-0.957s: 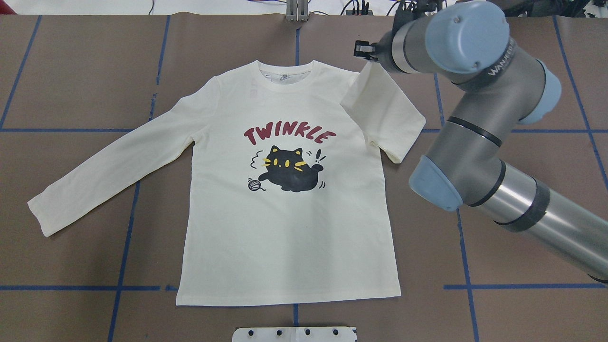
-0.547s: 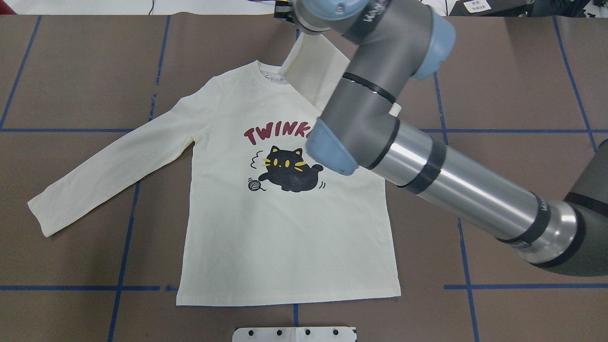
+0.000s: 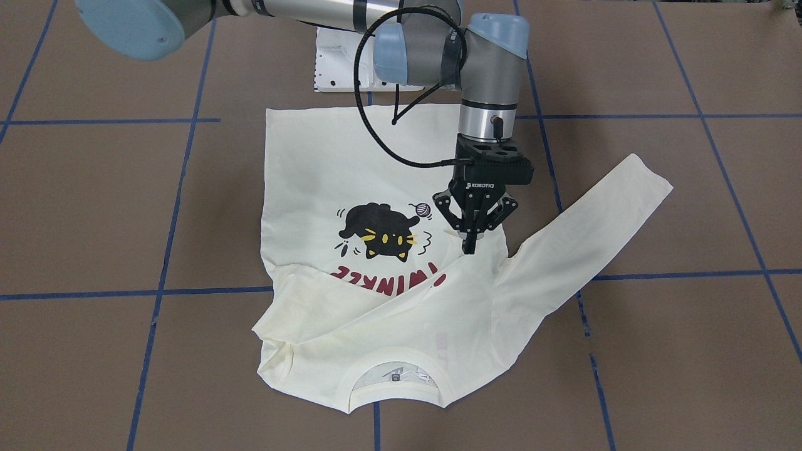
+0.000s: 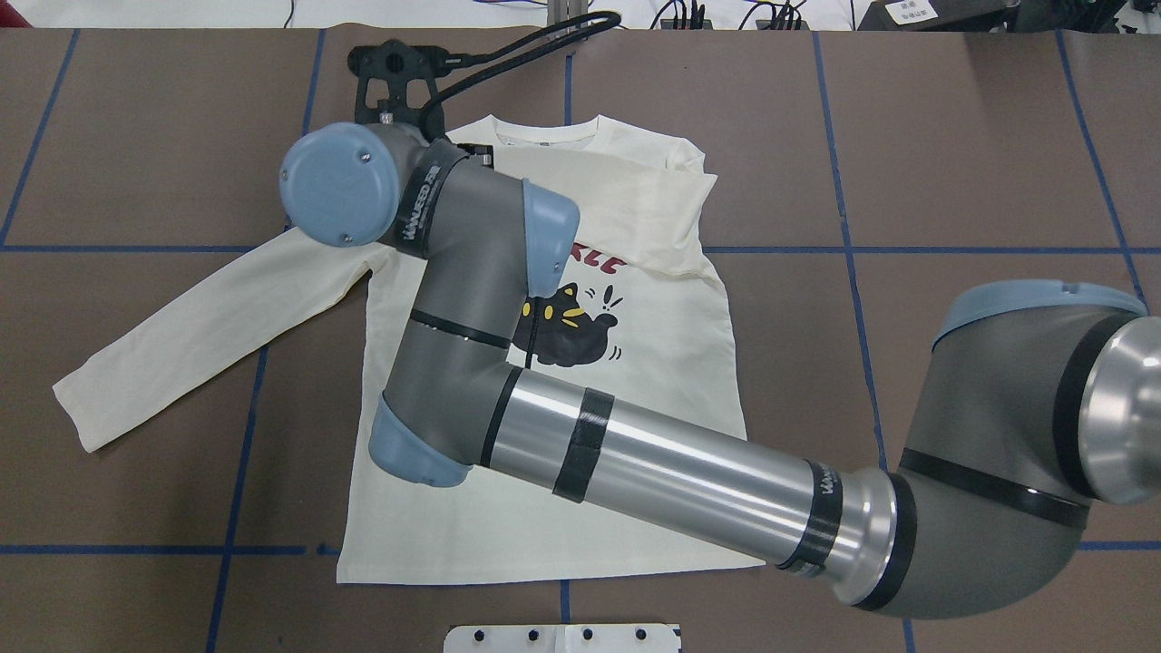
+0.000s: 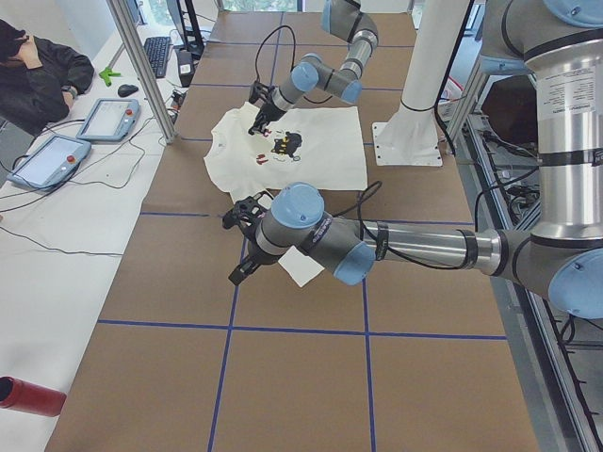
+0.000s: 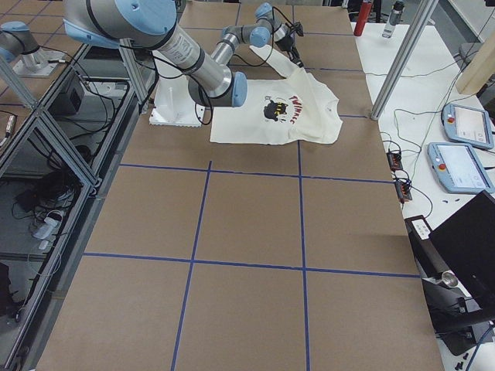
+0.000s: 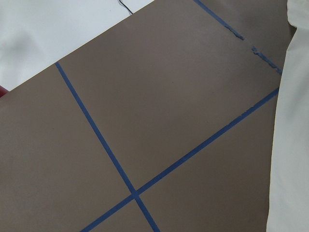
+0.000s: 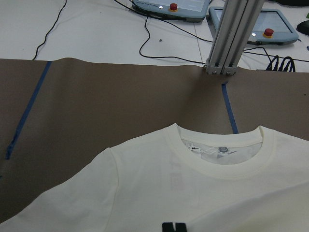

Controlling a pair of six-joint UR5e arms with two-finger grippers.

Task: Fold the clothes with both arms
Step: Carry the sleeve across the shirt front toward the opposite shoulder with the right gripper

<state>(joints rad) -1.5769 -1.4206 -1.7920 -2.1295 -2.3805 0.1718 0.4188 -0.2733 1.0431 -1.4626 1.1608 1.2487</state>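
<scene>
1. The cream shirt (image 3: 351, 169) lies face up on the brown worktop (image 3: 125, 219), with its neck on the side away from the robot.
2. The black cat (image 3: 376, 228) on the front is easy to see.
3. The folded sleeve (image 3: 351, 307) lies across the chest and hides part of the red letters.
4. The right arm (image 4: 653, 453) reaches over the shirt. The right hand (image 3: 468, 247) points down, with its fingers pinched on the end of the folded sleeve.
5. The other sleeve (image 3: 583, 232) lies stretched out flat on the robot's left side.
6. The left hand (image 5: 237, 273) hangs over the worktop near the end of that sleeve. It is open.
7. Blue tape lines (image 3: 207, 291) cross the worktop.
</scene>
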